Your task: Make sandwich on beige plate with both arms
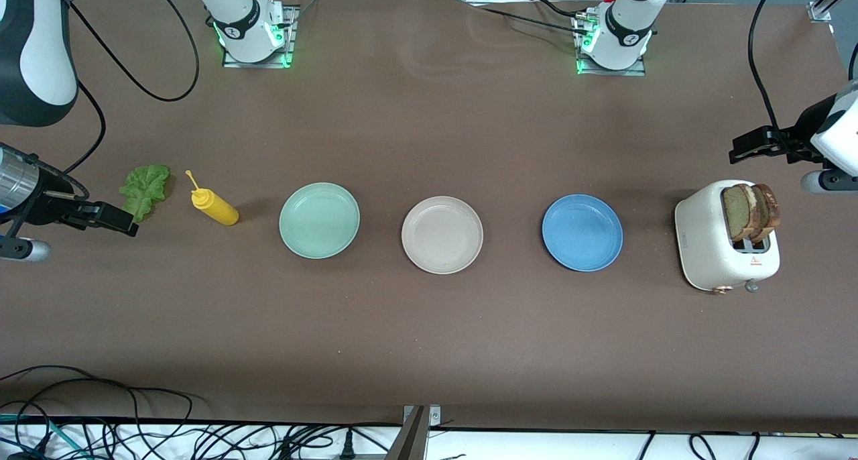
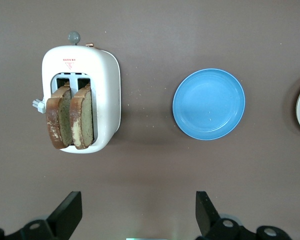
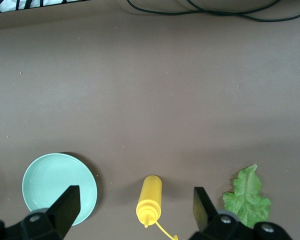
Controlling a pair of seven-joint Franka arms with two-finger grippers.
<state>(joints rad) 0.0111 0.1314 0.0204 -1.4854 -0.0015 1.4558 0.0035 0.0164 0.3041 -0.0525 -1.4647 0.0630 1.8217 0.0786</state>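
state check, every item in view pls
Beige plate: empty, middle of the plate row.
Mint green plate: empty.
Blue plate: empty.
Bread slices: two, upright in the toaster slots.
Lettuce leaf: flat on table.
Mustard bottle: standing upright.
Left hand: open, empty, above the table beside the toaster.
Right hand: open, empty, above the mustard bottle.

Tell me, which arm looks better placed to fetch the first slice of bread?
The left arm, I'd judge. Its claw hangs open close by the toaster, where both bread slices stand. The right claw, also open, is at the table's right-arm end near the lettuce and mustard bottle.
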